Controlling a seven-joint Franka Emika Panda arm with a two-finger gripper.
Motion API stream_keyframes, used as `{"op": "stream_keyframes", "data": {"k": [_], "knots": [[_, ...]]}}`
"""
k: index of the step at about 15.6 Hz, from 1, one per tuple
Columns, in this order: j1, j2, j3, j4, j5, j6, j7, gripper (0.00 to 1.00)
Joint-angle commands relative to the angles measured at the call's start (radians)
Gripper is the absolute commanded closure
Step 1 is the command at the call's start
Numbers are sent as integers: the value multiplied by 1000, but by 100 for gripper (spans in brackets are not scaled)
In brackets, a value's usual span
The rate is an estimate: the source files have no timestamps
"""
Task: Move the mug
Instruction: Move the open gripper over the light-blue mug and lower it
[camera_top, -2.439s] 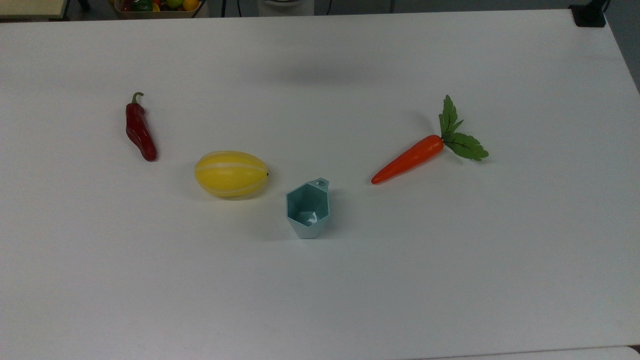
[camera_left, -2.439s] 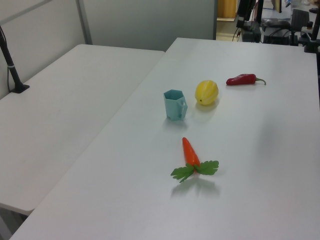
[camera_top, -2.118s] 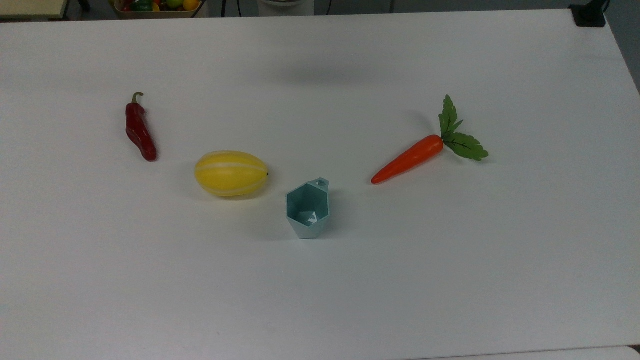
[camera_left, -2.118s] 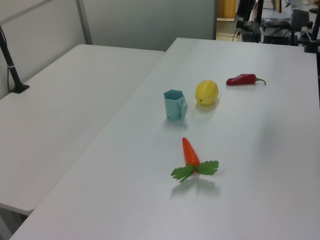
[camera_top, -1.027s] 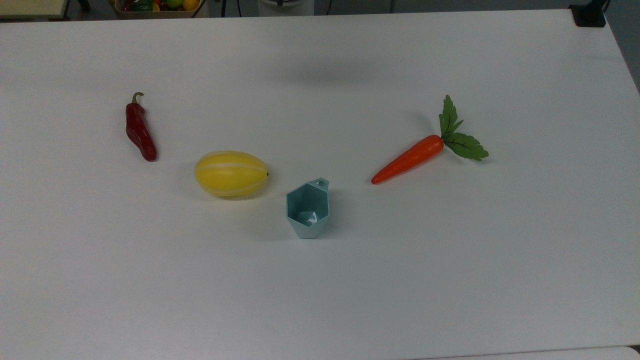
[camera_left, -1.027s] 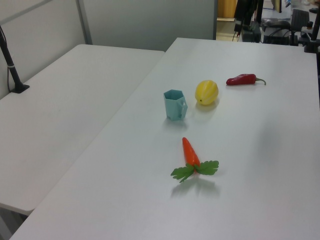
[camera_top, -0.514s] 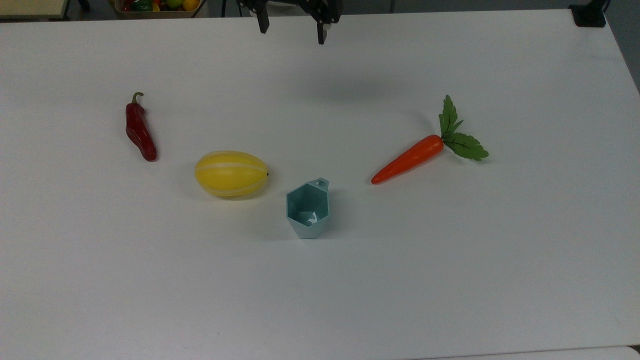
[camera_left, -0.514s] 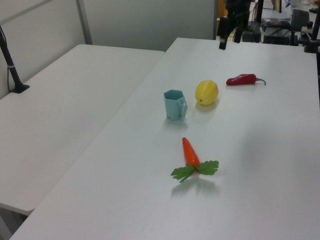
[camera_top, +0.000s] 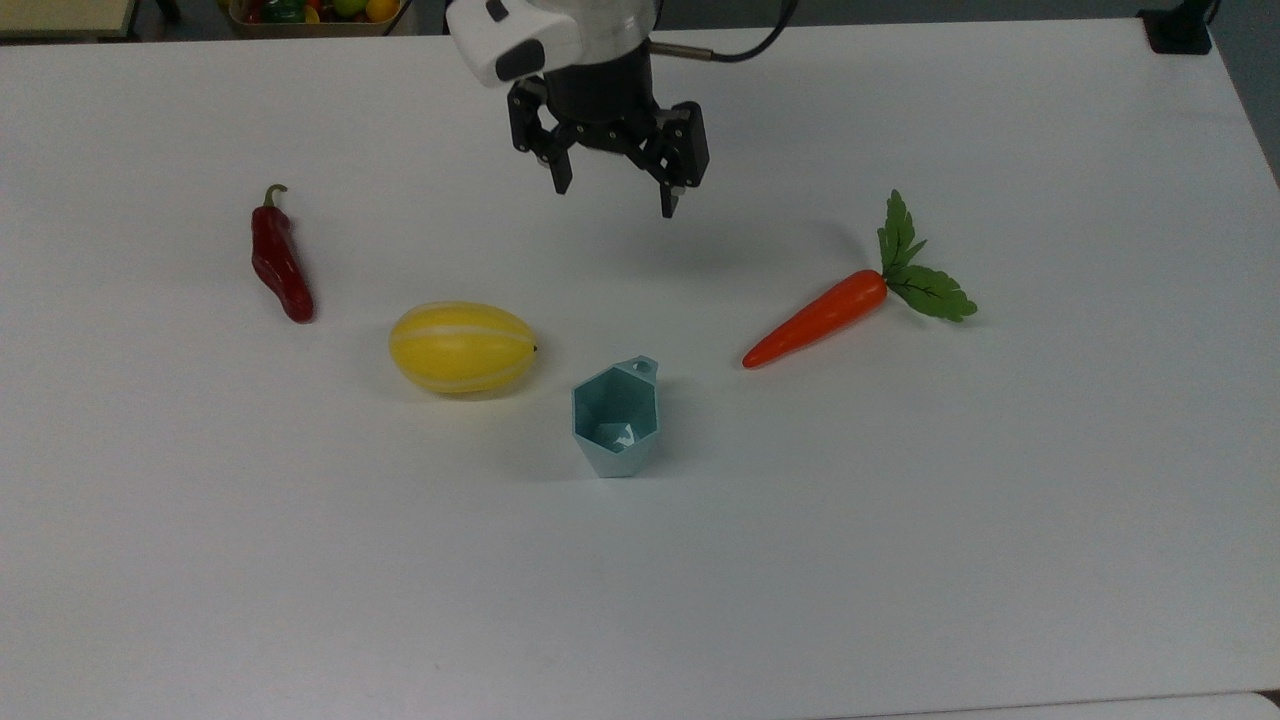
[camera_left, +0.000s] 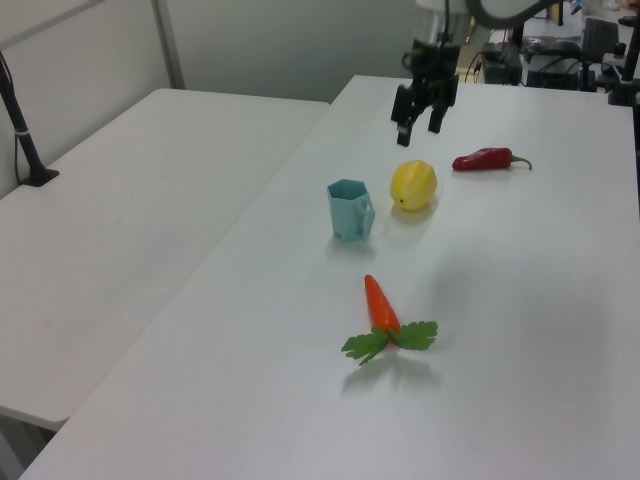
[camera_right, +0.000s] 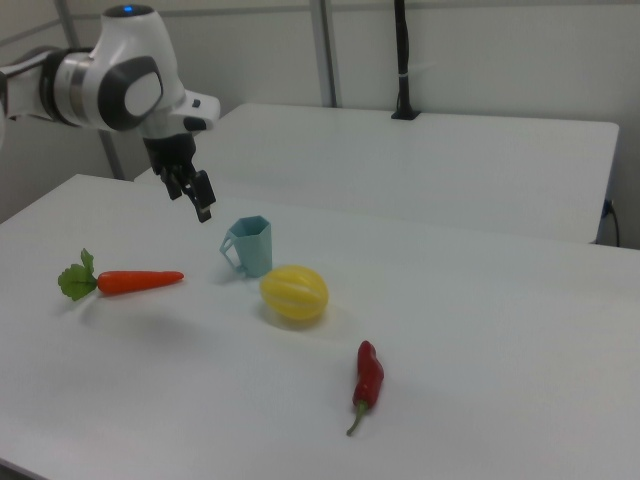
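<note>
**Fingers spread above the bench**

Your gripper (camera_top: 615, 196) hangs with fingers released, grasping nothing. The pale teal faceted mug (camera_top: 615, 417) stands upright on the white bench (camera_top: 900, 520), between the yellow striped melon (camera_top: 462, 347) and orange carrot (camera_top: 815, 320).

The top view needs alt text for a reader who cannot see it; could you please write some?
A robot hand, its two fingers spread open, hangs above a white table near the far edge. Across the table lie a red chili pepper, a yellow melon, an upright pale teal mug and a carrot, all apart.
</note>
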Motion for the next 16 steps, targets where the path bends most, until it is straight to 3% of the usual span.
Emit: {"op": "stream_keyframes", "data": {"k": [1,16], "knots": [[27,73,-7,16,-11,88,26,0],[55,254,-7,16,-76,355,66,0]]}}
